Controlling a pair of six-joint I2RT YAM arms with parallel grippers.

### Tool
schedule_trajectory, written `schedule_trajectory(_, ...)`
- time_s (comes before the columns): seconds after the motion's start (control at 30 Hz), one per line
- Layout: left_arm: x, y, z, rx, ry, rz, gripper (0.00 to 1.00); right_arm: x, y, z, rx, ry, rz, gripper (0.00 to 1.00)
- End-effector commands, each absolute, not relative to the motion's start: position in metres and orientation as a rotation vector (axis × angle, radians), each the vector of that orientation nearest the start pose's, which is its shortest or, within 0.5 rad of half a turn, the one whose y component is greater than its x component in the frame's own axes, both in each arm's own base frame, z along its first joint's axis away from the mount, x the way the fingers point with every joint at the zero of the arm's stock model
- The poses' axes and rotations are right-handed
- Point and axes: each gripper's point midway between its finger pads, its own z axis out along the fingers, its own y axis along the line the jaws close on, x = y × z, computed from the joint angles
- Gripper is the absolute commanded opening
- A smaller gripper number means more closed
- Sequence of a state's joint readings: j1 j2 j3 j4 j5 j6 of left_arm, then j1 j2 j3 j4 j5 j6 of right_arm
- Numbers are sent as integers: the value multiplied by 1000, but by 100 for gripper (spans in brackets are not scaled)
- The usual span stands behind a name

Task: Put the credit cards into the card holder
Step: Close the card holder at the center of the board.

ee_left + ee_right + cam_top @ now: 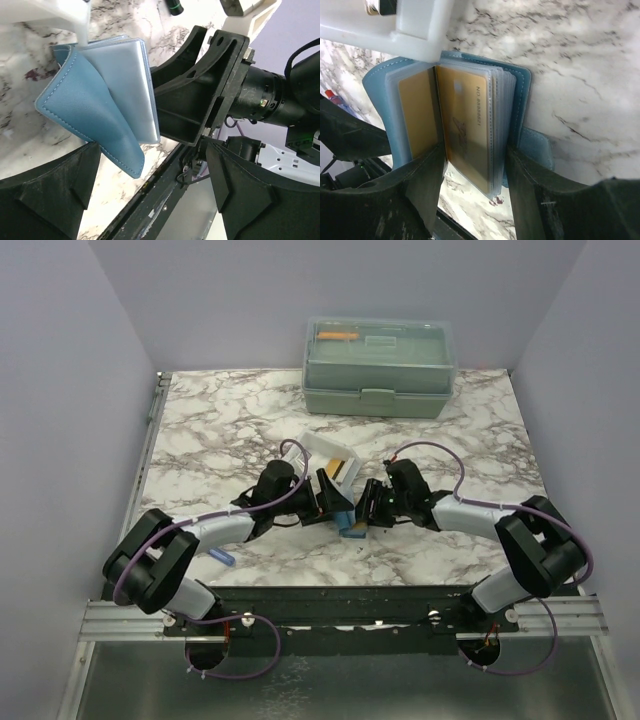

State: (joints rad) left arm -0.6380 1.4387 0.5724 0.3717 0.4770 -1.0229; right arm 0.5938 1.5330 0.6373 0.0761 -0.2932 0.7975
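The blue card holder (pixel 522 105) stands open on the marble, just under the white tray; it also shows in the top view (pixel 352 527). Its clear sleeves hold two yellow credit cards (pixel 467 130), one in each of two facing sleeves. My right gripper (pixel 475 165) is opening at the card holder, its fingers (pixel 530 190) around the sleeve stack and one cover. My left gripper (pixel 152 165) is wide open and empty, just below the other blue cover (pixel 95 110). More yellow cards (pixel 345 468) lie in the tray. No dark card is in view.
A white tray (pixel 330 452) lies just behind the grippers. A pale green lidded box (pixel 380 365) stands at the back. A green-black pen tip (pixel 175 6) shows beyond the holder. A small blue item (pixel 222 558) lies by the left arm. The table's front edge (pixel 150 200) is close.
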Motion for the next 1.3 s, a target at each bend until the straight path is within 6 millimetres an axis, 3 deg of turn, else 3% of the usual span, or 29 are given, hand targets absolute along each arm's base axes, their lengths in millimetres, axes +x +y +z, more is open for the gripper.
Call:
schedule_trajectory(0.0, 230, -332, 125, -32, 2319, -1524, 93, 202, 227, 6, 193, 2795, 728, 57)
schedule_trajectory(0.27, 236, -350, 125, 18, 2318, -1533, 93, 201, 194, 28, 291, 2768, 519, 61)
schedule_trajectory(0.6, 232, -380, 126, 98, 2329, -1564, 90, 199, 165, 53, 439, 2702, 391, 58)
schedule_trajectory(0.77, 227, -390, 121, 116, 2352, -1578, 81, 204, 145, 70, 577, 2574, 376, 53)
schedule_trajectory(0.87, 226, -391, 110, 93, 2384, -1583, 66, 216, 134, 78, 623, 2513, 439, 51)
schedule_trajectory(0.97, 223, -389, 98, 76, 2411, -1579, 57, 233, 129, 86, 614, 2490, 631, 51)
schedule_trajectory(1.07, 216, -389, 86, 78, 2440, -1577, 49, 246, 139, 104, 509, 2454, 741, 52)
schedule_trajectory(1.27, 205, -392, 69, 83, 2487, -1581, 43, 257, 161, 116, 361, 2452, 877, 58)
